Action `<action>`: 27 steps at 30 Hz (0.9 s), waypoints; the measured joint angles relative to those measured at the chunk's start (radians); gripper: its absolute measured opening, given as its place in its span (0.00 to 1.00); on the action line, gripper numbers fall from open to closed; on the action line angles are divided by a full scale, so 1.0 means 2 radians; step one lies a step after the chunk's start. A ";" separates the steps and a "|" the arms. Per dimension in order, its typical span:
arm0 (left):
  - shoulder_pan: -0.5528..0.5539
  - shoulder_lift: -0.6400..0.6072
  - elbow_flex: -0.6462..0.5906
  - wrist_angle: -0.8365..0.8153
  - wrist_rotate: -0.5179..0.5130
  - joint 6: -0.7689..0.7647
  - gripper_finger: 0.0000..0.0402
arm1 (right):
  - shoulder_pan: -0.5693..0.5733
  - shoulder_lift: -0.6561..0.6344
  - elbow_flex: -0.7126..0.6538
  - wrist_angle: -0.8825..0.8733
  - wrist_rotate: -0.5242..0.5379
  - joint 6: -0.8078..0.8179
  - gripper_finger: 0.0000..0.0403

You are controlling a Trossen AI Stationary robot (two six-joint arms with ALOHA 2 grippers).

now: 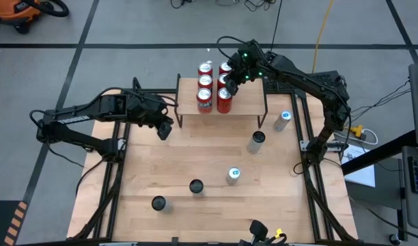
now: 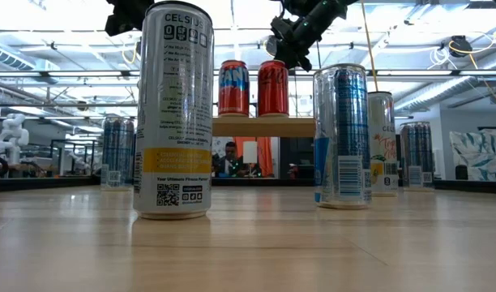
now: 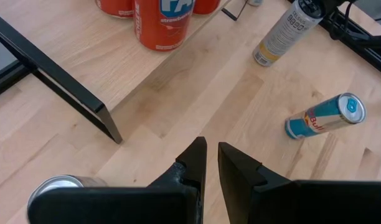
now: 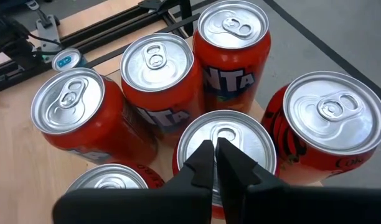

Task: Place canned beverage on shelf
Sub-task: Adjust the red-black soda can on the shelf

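With my right end effector (image 4: 215, 163) closed and empty just above the red cans (image 4: 154, 93) on the shelf (image 1: 246, 102), I lift straight up to avoid toppling them.

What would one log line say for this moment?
right gripper: shut, above red cans on shelf | left gripper: shut, empty, over table
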 joint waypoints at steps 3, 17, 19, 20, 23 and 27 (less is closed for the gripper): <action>0.000 0.000 0.000 0.000 0.000 0.000 0.10 | 0.000 0.000 0.000 0.000 0.000 0.000 0.00; 0.000 0.000 0.000 0.000 0.003 0.000 0.10 | 0.000 -0.004 0.000 -0.004 0.002 0.000 0.00; 0.000 0.000 0.000 0.000 0.003 0.000 0.10 | 0.000 -0.006 0.000 -0.007 0.002 0.000 0.00; 0.000 0.000 0.000 0.000 0.003 0.000 0.10 | 0.000 -0.006 0.000 -0.007 0.002 0.000 0.00; 0.000 0.000 0.000 0.000 0.003 0.001 0.10 | -0.001 -0.008 0.000 -0.008 0.002 -0.001 0.00; 0.000 0.000 0.000 0.000 0.003 0.001 0.10 | -0.001 -0.013 -0.001 -0.004 0.000 0.004 0.00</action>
